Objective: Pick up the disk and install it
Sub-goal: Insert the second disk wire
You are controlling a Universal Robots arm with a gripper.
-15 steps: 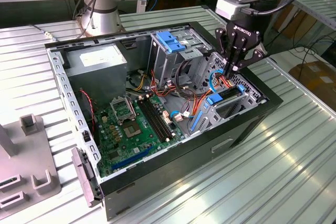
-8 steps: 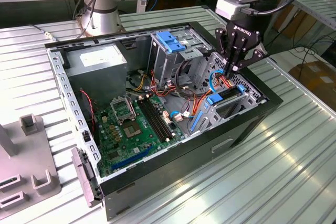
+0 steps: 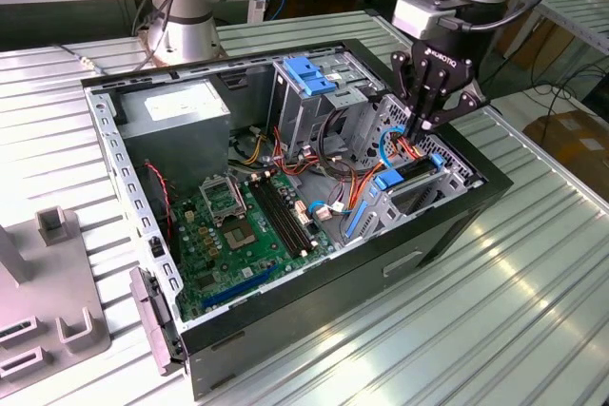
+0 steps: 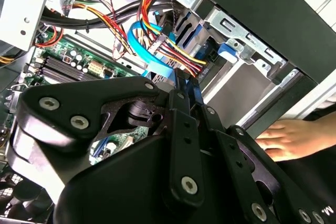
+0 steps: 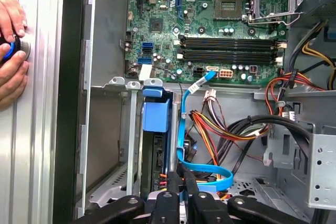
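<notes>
The exterior view looks down at an angle from beyond one corner of an open computer case (image 3: 285,225) lying on a ribbed metal tabletop (image 3: 495,311), far enough back to take in the whole chassis and the arm's base (image 3: 186,35). The first wrist view faces almost straight down into the case from close above, over the motherboard (image 5: 210,30) and the drive bay (image 5: 152,145). The second wrist view looks obliquely past the black gripper (image 4: 184,103) body, very near. Both wrist views share the blue data cable (image 5: 199,166) (image 4: 149,61) and the coloured wiring bundle.
</notes>
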